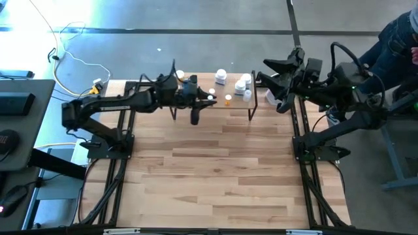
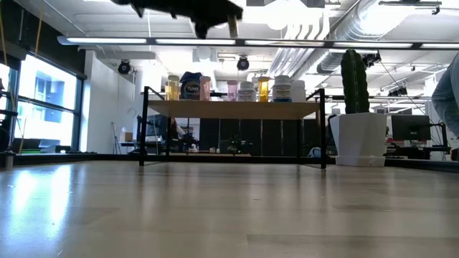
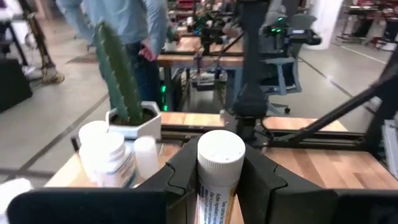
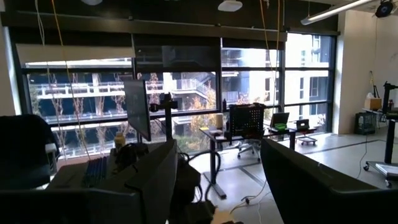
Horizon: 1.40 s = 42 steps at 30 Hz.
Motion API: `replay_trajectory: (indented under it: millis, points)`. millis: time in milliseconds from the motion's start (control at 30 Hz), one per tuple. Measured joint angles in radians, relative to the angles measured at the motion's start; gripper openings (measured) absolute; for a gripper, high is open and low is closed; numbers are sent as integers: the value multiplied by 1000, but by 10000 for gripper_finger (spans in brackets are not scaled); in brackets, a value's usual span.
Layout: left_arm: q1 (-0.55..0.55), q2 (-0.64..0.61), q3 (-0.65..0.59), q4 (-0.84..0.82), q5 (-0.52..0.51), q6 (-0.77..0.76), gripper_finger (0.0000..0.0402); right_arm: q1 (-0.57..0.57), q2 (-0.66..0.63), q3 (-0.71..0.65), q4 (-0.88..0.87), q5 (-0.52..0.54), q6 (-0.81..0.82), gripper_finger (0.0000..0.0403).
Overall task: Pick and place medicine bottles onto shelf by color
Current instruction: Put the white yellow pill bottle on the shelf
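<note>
I have the left gripper point(image 3: 219, 180) up above the shelf point(image 1: 196, 108), over its left half in the high view; its fingers point(image 3: 180, 171) are clenched on one medicine bottle point(image 3: 219, 163), white cap, label w/ small print, amber body below; the bottle stands upright between the two dark pads. In the low view this arm hangs near the top edge, well above the row of bottles, and the held bottle shows as a small pale stub there.

The other medicine bottles are on the shelf top board; from the low view I count a row: yellowish one at the left end, a jar with blue label next, pinkish ones, then white ones toward the right point(image 2: 282, 89); in the high view the white caps cluster on the right half point(image 1: 243, 85), a small orange one point(image 1: 227, 99) near the middle.

A cactus in a white pot point(image 2: 357, 137) stands just beside the shelf's right end.

The right gripper point(image 1: 277, 81) waits at the right table edge, raised, off the table; jaws spread apart, nothing between them. A person point(image 1: 398, 39) stands beyond the right arm.
</note>
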<state>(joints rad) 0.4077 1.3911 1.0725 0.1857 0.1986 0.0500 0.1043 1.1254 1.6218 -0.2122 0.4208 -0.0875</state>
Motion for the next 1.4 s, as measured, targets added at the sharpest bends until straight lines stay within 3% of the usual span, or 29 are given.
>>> replay_trajectory:
  millis: [333, 867, 933, 1167, 1400]
  points:
    - [43, 133, 0, 73, 31, -37, 72, 0, -22, 0, -32, 0, -1, 223]
    - [77, 222, 0, 102, -6, -26, 72, 0, -22, 0, -35, 0, -8, 223]
    - [72, 225, 0, 102, -37, -55, 72, 0, -21, 0, -38, 0, -11, 223]
    - [4, 225, 0, 104, -289, -39, 72, 0, -21, 0, -53, 5, -11, 223]
    - [-32, 197, -66, 98, -310, -157, 72, 0, -20, 0, -75, 5, -11, 223]
